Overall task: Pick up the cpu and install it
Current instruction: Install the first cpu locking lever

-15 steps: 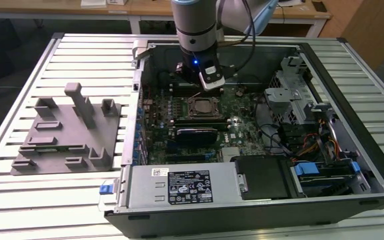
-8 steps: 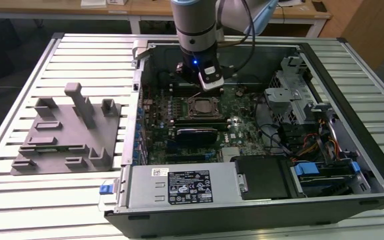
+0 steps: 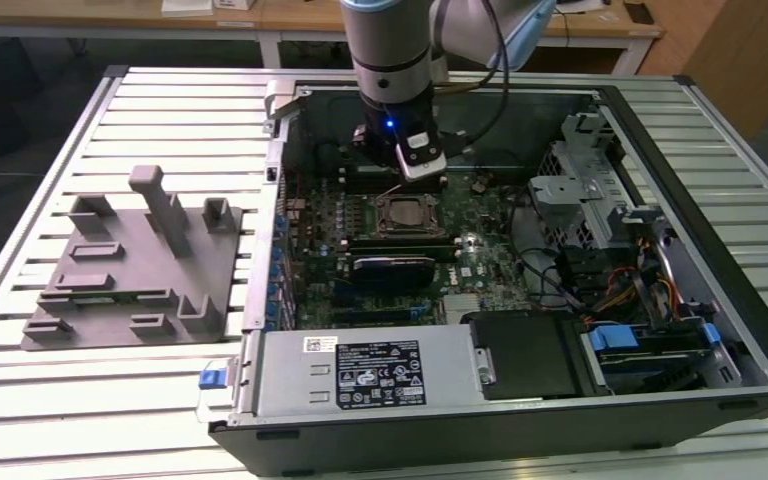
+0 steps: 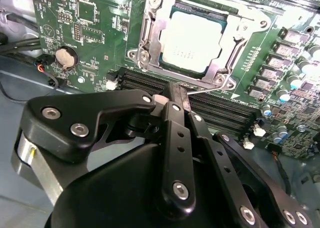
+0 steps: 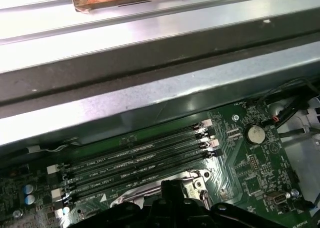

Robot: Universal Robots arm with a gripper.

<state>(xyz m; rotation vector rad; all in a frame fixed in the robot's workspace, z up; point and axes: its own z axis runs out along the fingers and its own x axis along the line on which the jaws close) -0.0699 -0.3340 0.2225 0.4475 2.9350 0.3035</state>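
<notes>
The cpu (image 4: 192, 38) already sits in its socket (image 4: 150, 36) just beyond the fingertips of the gripper (image 4: 172, 96) — whose fingers are closed together, gripping nothing — so seating looks done, the frame and lever apparently not yet closed.

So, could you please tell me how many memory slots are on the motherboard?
4. In the first wrist view the memory slots lie side by side in one bank, counting away from the case wall: first, second, third, fourth.
</notes>
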